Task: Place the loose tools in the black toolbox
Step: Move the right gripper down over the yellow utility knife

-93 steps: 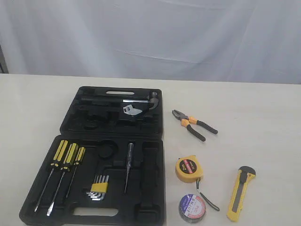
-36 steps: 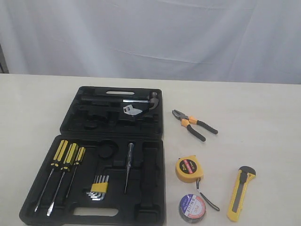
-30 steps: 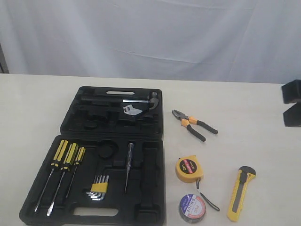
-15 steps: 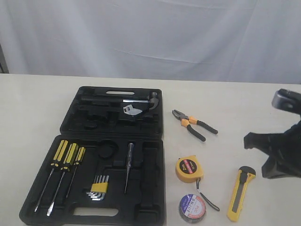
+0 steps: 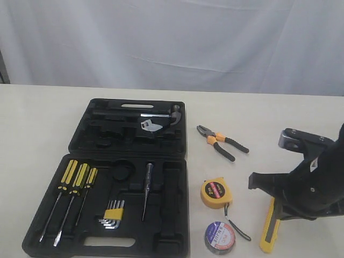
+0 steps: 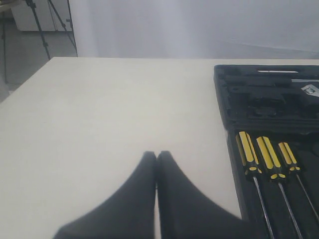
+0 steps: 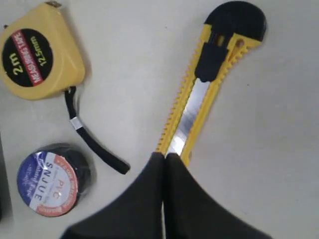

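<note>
**benchrat:** so how far along was the tidy-up at that point?

**me:** honestly, nothing was in yet; the pliers (image 5: 222, 142), the tape measure (image 5: 215, 193), the tape roll (image 5: 219, 237) and the utility knife (image 7: 209, 84) all lay loose on the worktop (image 5: 43, 118), off to the right of the open black toolbox (image 5: 171, 188); the pliers were furthest back, with the measure and roll close together between the case and the knife; all four were left to do

**benchrat:** and the tool, was it grabbing anything?

**me:** nope; my right tool (image 7: 164, 157) was pinched fully together with nothing in it; its tips sat over the end of the knife away from the black cap; couldn't tell if they touched it or just hung above; I reckon it had to open up before any pickup; my left tool (image 6: 157, 154) was closed and empty too, over bare worktop, with the screwdrivers (image 6: 266, 157) in the case nearby
</note>
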Robot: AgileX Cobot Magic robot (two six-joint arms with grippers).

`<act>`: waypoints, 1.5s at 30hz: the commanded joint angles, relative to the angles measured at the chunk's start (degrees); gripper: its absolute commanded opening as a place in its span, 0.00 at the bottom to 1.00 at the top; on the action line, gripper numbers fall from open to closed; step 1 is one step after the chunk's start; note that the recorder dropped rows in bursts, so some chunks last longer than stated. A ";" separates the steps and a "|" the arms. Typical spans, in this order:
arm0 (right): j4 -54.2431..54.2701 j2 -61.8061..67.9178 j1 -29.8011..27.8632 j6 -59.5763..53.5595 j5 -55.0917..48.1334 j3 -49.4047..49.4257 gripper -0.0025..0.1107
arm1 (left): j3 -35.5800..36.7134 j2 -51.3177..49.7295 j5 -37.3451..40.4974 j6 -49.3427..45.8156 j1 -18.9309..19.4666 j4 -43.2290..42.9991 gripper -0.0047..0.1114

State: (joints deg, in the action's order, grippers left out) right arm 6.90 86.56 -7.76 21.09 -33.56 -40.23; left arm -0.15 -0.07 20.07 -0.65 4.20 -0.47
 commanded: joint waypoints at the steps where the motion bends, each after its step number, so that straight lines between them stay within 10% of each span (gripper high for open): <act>1: -9.42 1.43 2.01 9.78 1.93 0.18 0.02 | 0.15 0.07 -0.45 0.24 -0.27 0.47 0.04; 14: -11.31 1.43 2.01 10.58 3.95 0.18 0.04 | 0.15 0.07 -0.45 0.24 -0.27 0.47 0.04; 25: -11.09 1.54 2.01 12.86 5.03 0.18 0.68 | 0.15 0.07 -0.45 0.24 -0.27 0.47 0.04; 45: -11.30 11.54 2.01 17.69 14.24 0.23 0.68 | 0.15 0.07 -0.45 0.24 -0.27 0.47 0.04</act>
State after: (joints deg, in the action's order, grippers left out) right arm -3.83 97.09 -5.74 37.99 -20.43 -40.23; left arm -0.15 -0.07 20.07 -0.65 4.20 -0.47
